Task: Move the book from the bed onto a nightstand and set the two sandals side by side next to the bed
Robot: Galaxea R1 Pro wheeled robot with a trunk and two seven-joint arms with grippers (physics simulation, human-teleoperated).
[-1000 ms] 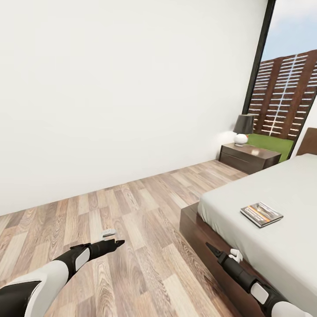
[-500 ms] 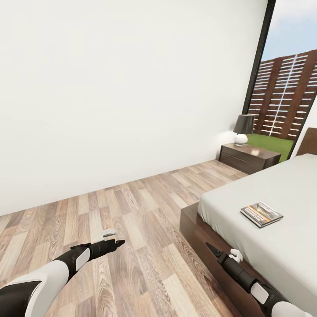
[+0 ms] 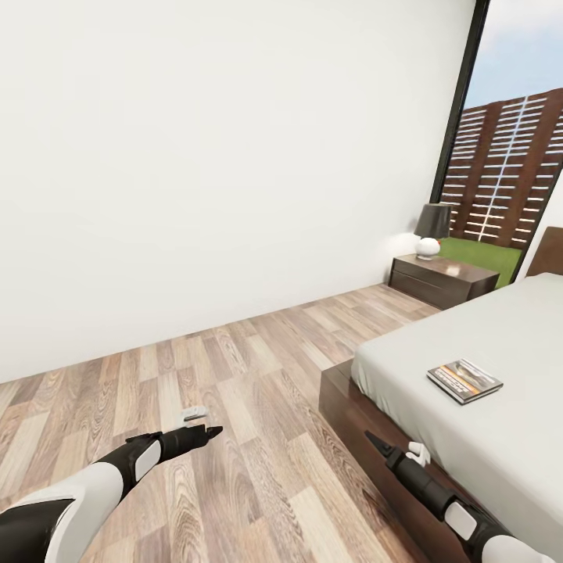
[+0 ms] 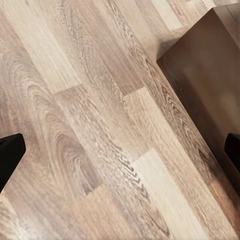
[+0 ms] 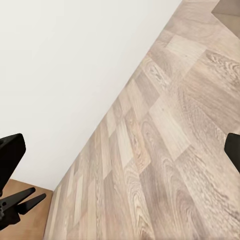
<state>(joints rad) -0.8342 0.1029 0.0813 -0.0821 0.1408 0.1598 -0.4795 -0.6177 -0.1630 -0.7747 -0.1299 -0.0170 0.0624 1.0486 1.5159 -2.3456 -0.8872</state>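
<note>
Bedroom with white wall (image 3: 219, 156) and plank floor (image 3: 258, 367), seen with both arms held low.

At the left, the left gripper (image 3: 209, 430) is held over the floor near the bed (image 3: 485, 344) corner; from its wrist camera the jaws are seen spread wide, with the floor (image 4: 100, 125) and the bed frame (image 4: 205, 75) between them. Further right, the right gripper (image 3: 369, 438) is held beside the bed frame, its jaws likewise spread apart over the floor (image 5: 165, 150). A book (image 3: 464, 381) lies flat on the mattress, well apart from both grippers. Beyond, a nightstand (image 3: 442, 278) carrying a lamp (image 3: 432, 230) stands by the window (image 3: 508, 156).
</note>
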